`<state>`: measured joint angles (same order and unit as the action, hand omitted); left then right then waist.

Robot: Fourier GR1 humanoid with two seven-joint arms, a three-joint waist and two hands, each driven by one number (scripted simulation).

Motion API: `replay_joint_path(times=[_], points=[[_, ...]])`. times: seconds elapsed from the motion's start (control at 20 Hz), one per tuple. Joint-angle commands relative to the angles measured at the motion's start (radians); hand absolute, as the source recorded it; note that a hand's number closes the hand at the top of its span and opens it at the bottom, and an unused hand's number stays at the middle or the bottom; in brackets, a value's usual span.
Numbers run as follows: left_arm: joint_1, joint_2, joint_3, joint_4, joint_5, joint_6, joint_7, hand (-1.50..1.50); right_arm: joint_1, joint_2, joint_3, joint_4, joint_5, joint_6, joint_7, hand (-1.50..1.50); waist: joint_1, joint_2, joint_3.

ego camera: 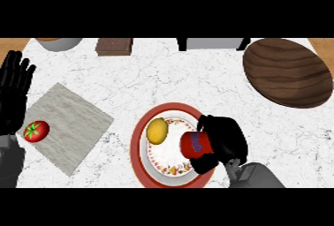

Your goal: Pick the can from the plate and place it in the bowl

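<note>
My right robot hand curls its black fingers round the red cylindrical can, lying sideways on the round red-rimmed patterned plate beside a smooth yellow lemon. Dark wood-grain oval bowl sits well apart on the white marbled counter. My left robot hand rests open at the left edge, fingers up.

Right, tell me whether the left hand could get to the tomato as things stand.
Probably yes. The left hand rests open at the counter's left edge, and the tomato lies just below it on the stone board, uncovered.
</note>
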<state>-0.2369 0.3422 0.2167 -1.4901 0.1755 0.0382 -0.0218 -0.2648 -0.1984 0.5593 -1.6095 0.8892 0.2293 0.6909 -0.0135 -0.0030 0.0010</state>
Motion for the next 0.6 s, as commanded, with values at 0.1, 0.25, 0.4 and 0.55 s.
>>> replay_joint_path(times=[0.1, 0.25, 0.4, 0.55], points=[[0.007, -0.001, 0.013, -0.006, 0.002, 0.012, -0.007, 0.00, 0.028, -0.318, -0.184, 0.078, -0.073, 0.053, -0.214, 1.50, -0.041, 0.037, 0.011], [0.014, -0.004, 0.020, -0.005, 0.008, 0.013, -0.007, 0.00, 0.016, -0.438, -0.272, 0.116, -0.116, 0.057, -0.333, 1.50, -0.042, 0.036, 0.012], [0.017, 0.001, 0.024, -0.012, 0.005, 0.017, -0.005, 0.00, 0.007, -0.552, -0.364, 0.170, -0.165, 0.049, -0.467, 1.50, -0.043, 0.031, 0.016], [0.024, -0.004, 0.023, -0.013, 0.008, 0.013, -0.012, 0.00, -0.027, -0.659, -0.472, 0.232, -0.203, 0.024, -0.585, 1.50, -0.040, 0.028, 0.016]])
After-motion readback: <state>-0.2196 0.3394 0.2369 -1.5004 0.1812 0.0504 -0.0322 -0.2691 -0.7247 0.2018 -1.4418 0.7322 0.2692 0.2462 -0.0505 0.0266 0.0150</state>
